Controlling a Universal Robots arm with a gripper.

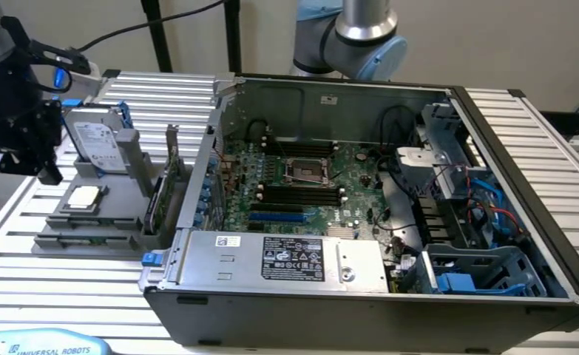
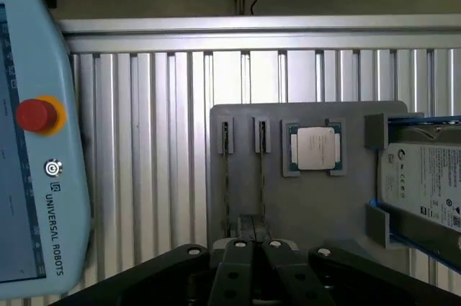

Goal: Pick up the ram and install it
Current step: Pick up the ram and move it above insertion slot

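Observation:
Two ram sticks stand on edge in slots of a grey holder block (image 2: 288,205); in the wrist view they are thin lines, one ram stick (image 2: 225,176) beside the other (image 2: 261,176). In the exterior view the ram (image 1: 84,238) lies low in the holder's front part, left of the open computer case (image 1: 368,296). My gripper (image 2: 253,225) is shut with nothing in it, hanging above the holder with its tips over the end of the two sticks. In the exterior view the gripper (image 1: 49,175) is at the far left, above the holder's edge.
On the holder also sit a square silver processor (image 2: 315,149), a hard drive (image 2: 425,183) and an upright green card (image 1: 161,194). The motherboard (image 1: 299,185) lies in the case. A teach pendant (image 2: 36,147) lies beside the holder. Another arm's base (image 1: 363,37) stands behind the case.

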